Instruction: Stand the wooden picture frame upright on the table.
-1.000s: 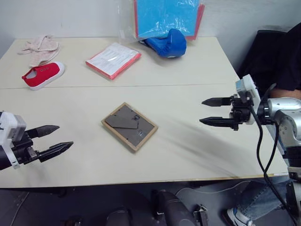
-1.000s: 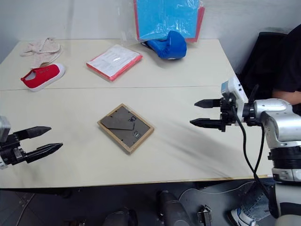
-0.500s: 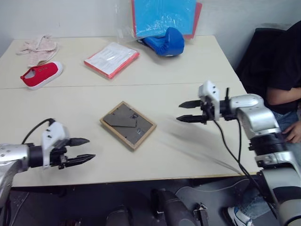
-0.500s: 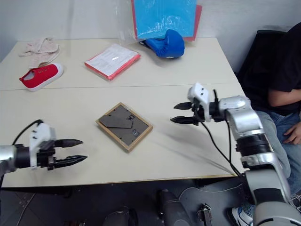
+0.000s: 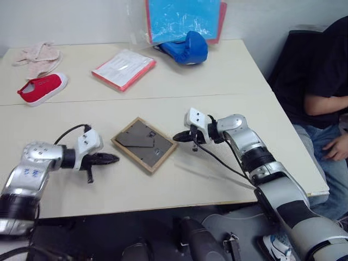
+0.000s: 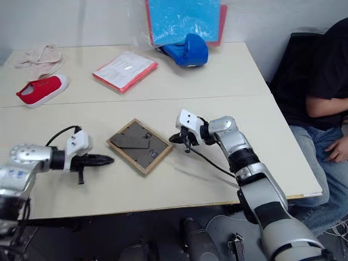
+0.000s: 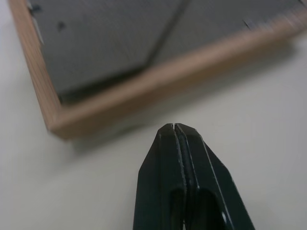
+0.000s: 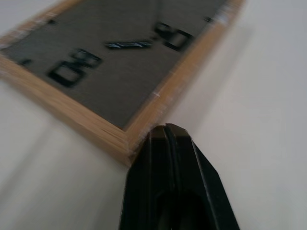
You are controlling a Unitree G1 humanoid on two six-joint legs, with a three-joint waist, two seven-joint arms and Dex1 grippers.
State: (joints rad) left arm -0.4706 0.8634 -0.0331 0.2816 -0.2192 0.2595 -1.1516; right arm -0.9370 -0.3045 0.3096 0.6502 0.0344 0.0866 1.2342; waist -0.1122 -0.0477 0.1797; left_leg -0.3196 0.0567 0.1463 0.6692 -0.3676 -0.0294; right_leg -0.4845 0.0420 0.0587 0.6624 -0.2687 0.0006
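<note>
Both end effectors moved in on the frame [image 5: 144,144] and pinched together, gripping nothing. Left end effector [image 5: 113,159] and right end effector [image 5: 176,137] flank it. Frame lies flat, backing up, mid-desk [image 5: 228,76], nearer my edge.

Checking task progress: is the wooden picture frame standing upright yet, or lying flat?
Lying flat. The wooden picture frame rests face-down on the table, grey backing up, stand folded.

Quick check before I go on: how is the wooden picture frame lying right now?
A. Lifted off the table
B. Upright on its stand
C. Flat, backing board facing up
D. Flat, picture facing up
C: the wooden picture frame lies flat on the table, dark backing board and stand facing up.
</note>
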